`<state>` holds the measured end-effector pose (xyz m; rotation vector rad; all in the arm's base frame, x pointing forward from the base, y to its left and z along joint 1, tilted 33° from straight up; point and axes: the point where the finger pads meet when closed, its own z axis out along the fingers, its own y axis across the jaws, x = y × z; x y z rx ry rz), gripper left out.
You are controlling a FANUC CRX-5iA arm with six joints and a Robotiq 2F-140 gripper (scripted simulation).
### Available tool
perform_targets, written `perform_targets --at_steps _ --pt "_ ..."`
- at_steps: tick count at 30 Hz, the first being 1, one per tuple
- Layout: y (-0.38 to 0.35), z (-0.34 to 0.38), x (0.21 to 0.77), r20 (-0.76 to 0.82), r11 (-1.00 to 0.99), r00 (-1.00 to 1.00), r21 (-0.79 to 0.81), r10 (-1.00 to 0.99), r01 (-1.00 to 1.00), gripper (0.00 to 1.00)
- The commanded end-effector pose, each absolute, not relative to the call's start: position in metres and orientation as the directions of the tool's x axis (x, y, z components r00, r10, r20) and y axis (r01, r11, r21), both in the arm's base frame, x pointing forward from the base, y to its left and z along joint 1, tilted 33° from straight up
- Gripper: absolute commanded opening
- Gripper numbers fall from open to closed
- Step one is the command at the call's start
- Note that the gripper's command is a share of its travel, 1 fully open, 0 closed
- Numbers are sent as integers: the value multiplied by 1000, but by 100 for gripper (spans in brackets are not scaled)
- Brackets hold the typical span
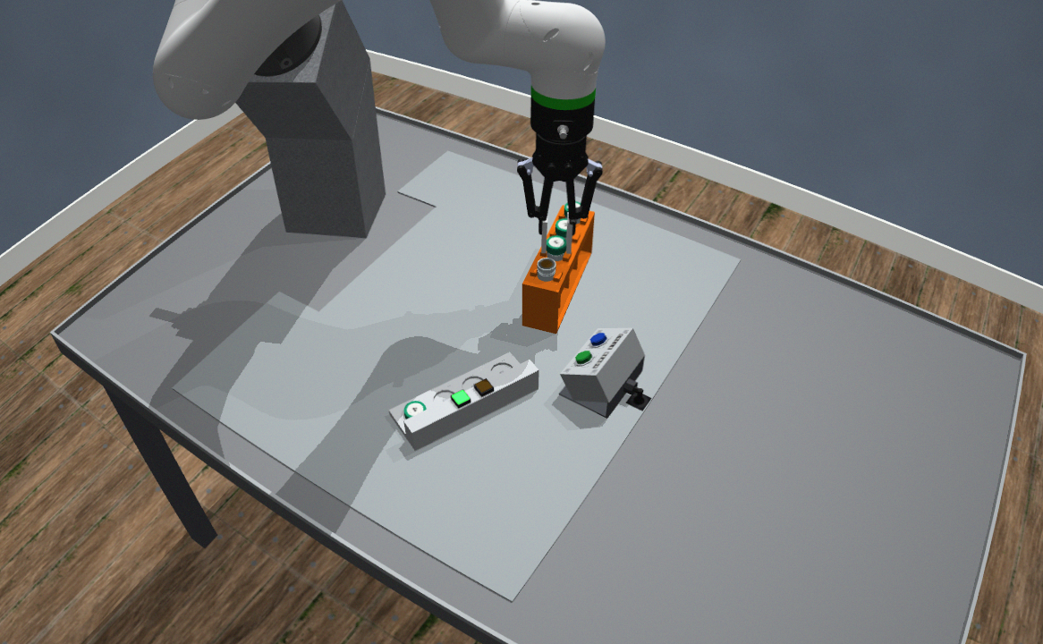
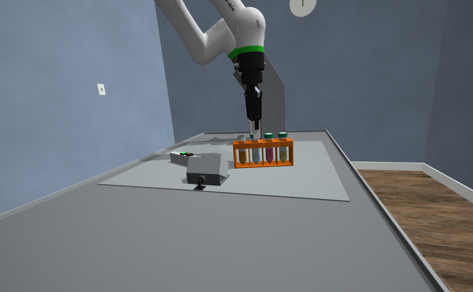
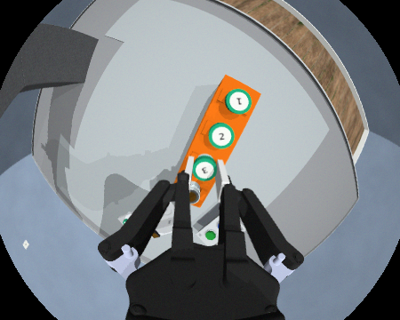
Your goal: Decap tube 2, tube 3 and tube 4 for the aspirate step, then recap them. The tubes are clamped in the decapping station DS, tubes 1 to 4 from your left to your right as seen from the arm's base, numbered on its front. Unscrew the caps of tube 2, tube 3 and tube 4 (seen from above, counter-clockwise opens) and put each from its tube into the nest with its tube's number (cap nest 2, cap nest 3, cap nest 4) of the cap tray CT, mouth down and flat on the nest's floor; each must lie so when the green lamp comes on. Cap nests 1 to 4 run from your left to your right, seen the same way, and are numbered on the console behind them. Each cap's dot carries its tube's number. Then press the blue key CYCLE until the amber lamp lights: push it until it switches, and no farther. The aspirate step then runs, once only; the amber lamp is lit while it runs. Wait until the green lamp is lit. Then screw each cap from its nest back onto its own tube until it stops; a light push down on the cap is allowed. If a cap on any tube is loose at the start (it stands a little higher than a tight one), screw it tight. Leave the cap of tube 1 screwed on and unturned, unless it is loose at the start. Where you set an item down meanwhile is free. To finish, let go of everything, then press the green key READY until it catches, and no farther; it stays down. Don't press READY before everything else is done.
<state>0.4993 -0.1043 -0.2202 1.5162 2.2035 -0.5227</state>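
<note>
The orange decapping station (image 1: pixel 545 308) (image 2: pixel 263 164) (image 3: pixel 230 119) stands mid-table. My gripper (image 1: pixel 555 240) (image 2: pixel 254 135) (image 3: pixel 204 166) points straight down and is shut on the cap of tube 3 (image 1: pixel 555 246) (image 3: pixel 204 170), which sits on its tube. Tube 4 (image 1: pixel 546 267) (image 2: pixel 241 138) (image 3: pixel 193 195) is open, without a cap. The caps of tube 2 (image 1: pixel 563 226) (image 2: pixel 268 135) (image 3: pixel 221 137) and tube 1 (image 2: pixel 282 134) (image 3: pixel 238 101) sit on their tubes. Cap 4 (image 1: pixel 413 410) lies in an end nest of the cap tray (image 1: pixel 461 416) (image 2: pixel 176 156). The green lamp (image 1: pixel 459 397) (image 2: pixel 183 153) is lit.
The key box (image 1: pixel 601 368) (image 2: pixel 207 168) with the blue key (image 1: pixel 597 338) and the green key (image 1: pixel 582 357) (image 3: pixel 210 235) stands beside the tray. The arm's dark pedestal (image 1: pixel 317 120) stands at the table's back. The amber lamp (image 1: pixel 483 387) is dark.
</note>
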Motion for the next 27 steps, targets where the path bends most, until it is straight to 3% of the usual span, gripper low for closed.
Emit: perform_targets --at_steps 1,16,23,24,27 --pt "-104 -221 499 -538 148 -90 65 838 987 0" --pt "-105 -221 499 -408 -349 480 356 776 867 0" --pt "-105 -221 499 -408 -349 480 356 776 867 0" --pt "-105 -221 499 -408 -349 480 356 776 867 35" --pt "-105 -221 499 -408 -349 480 356 776 867 35"
